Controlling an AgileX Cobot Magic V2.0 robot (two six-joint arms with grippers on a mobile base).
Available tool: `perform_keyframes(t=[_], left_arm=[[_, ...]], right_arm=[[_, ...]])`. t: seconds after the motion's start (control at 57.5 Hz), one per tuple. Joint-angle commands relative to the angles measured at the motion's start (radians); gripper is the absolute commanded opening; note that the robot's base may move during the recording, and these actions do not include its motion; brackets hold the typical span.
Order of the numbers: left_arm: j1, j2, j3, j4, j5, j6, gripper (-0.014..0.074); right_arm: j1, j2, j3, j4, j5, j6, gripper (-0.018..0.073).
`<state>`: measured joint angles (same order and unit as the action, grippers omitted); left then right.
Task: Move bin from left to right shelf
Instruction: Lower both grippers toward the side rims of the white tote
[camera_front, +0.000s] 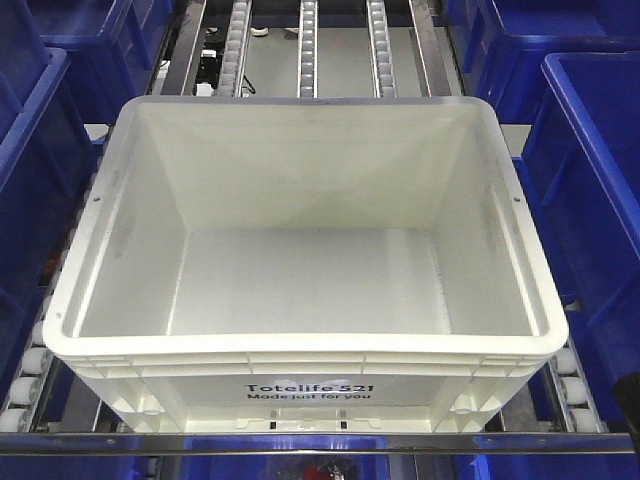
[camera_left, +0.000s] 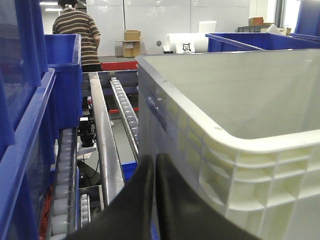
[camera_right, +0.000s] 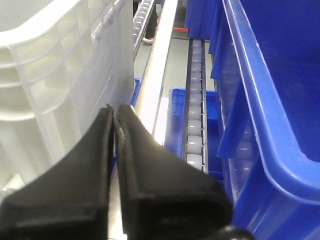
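An empty white bin (camera_front: 310, 340) marked "Totelife 521" sits on the roller shelf, filling the middle of the front view. Only part of my right gripper shows in that view, at the lower right edge. In the left wrist view my left gripper (camera_left: 153, 159) is shut and empty, low beside the bin's left wall (camera_left: 170, 115), below its ribbed rim. In the right wrist view my right gripper (camera_right: 115, 112) is shut and empty, close against the bin's right wall (camera_right: 95, 65), below the rim.
Blue bins stand on both sides (camera_front: 30, 170) (camera_front: 600, 190) (camera_left: 30, 125) (camera_right: 270, 100). Roller tracks (camera_front: 305, 50) (camera_left: 125, 110) (camera_right: 195, 125) and steel rails (camera_left: 102, 135) (camera_right: 157, 75) run under and beyond the white bin. A person in a striped shirt (camera_left: 75, 32) stands far behind.
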<state>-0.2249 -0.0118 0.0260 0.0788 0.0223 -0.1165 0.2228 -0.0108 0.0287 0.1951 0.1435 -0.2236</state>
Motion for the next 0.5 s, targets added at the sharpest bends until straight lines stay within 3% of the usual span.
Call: perform_keyframes(t=[0.0,0.487], left_arm=[[-0.005,-0.016,0.014,-0.007,-0.074,-0.008,-0.0006],[-0.005,-0.016,0.014,-0.007,-0.074,-0.008,-0.0006]], right_arm=[[-0.004,-0.010,0.019,-0.001,-0.074,0.000,-0.0008],[-0.004,-0.010,0.019,-0.001,-0.074,0.000,-0.0008]])
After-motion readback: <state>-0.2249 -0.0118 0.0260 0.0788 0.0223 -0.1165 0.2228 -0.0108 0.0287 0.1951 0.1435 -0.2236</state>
